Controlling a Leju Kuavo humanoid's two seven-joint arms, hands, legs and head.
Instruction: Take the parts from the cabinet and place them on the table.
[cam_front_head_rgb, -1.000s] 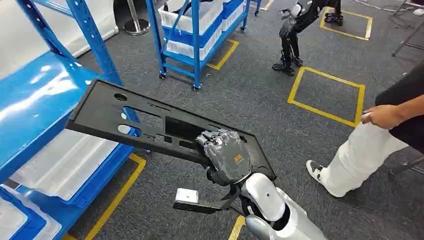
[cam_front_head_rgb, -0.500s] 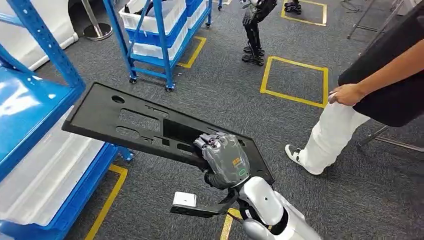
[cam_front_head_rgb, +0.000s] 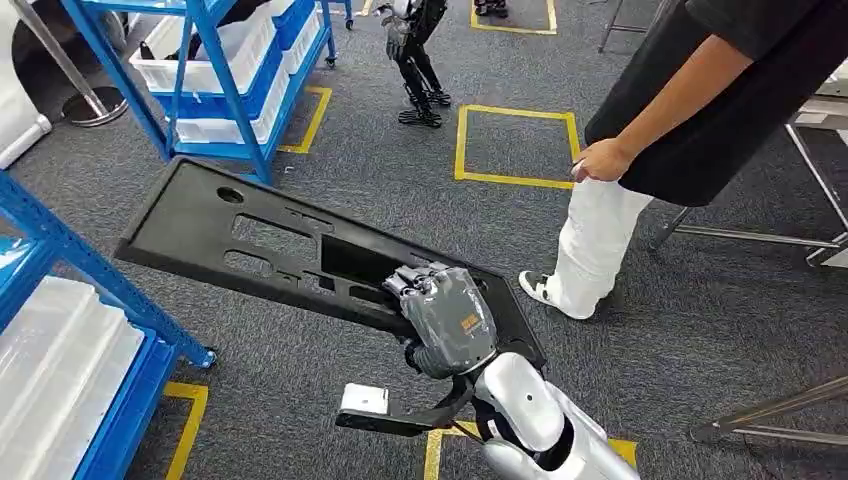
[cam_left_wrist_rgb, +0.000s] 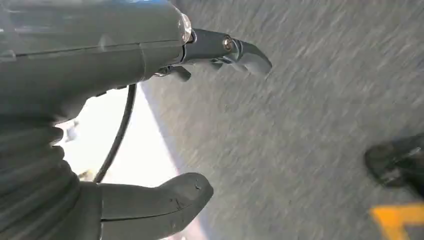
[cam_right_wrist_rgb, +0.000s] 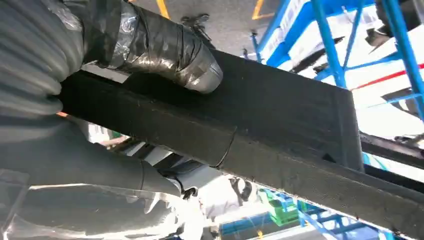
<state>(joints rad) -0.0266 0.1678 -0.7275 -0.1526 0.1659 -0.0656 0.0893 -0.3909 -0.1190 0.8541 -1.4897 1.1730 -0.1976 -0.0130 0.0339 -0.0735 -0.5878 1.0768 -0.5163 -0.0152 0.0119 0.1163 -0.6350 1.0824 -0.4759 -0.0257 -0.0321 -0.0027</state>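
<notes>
Since the earlier frames the whole view has swung right: the blue shelving (cam_front_head_rgb: 70, 270) now sits at the left edge and the standing person (cam_front_head_rgb: 640, 150) fills the upper right, while the grip on the part is unchanged. Right hand (cam_front_head_rgb: 445, 315) holds the long black panel (cam_front_head_rgb: 270, 245) by its near end, fingers over the top face, thumb (cam_right_wrist_rgb: 175, 52) pressed to the other side. Panel hangs tilted above the grey carpet (cam_front_head_rgb: 720, 330). Left hand (cam_left_wrist_rgb: 150, 125) holds nothing, fingers apart.
</notes>
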